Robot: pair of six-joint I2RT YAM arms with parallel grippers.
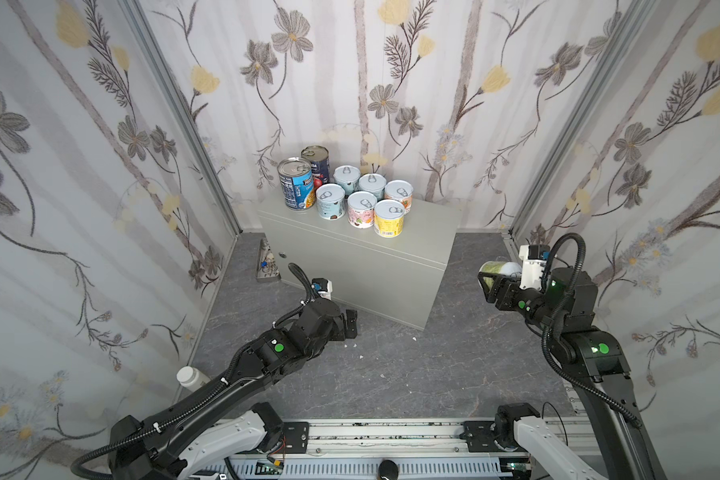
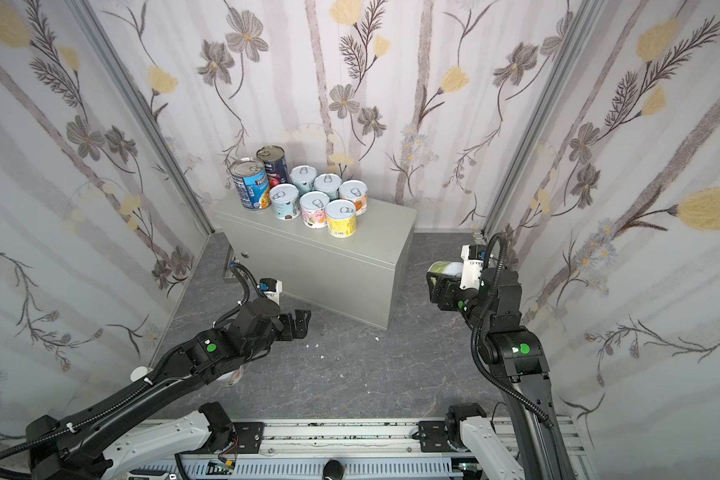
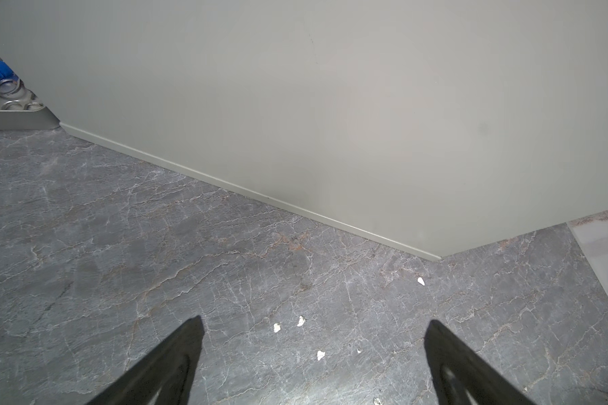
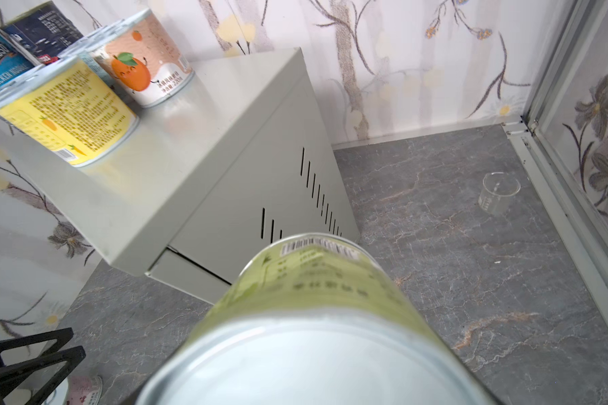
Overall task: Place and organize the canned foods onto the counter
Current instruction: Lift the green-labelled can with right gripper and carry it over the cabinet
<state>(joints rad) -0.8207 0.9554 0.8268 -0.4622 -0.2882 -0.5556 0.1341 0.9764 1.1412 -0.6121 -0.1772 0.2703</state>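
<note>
Green label, steel ends: a top view shows the short can clamped sideways in the right gripper, right of the grey metal counter. Left wrist: left gripper spread, empty. Right wrist: I'd upright it onto smooth bare top beside the yellow can

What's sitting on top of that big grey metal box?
Eight upright cans stand on the grey box: a tall blue can, a tall navy can behind it, and six short cans in two rows beside them. Front cans partly cover the back ones' labels.
</note>
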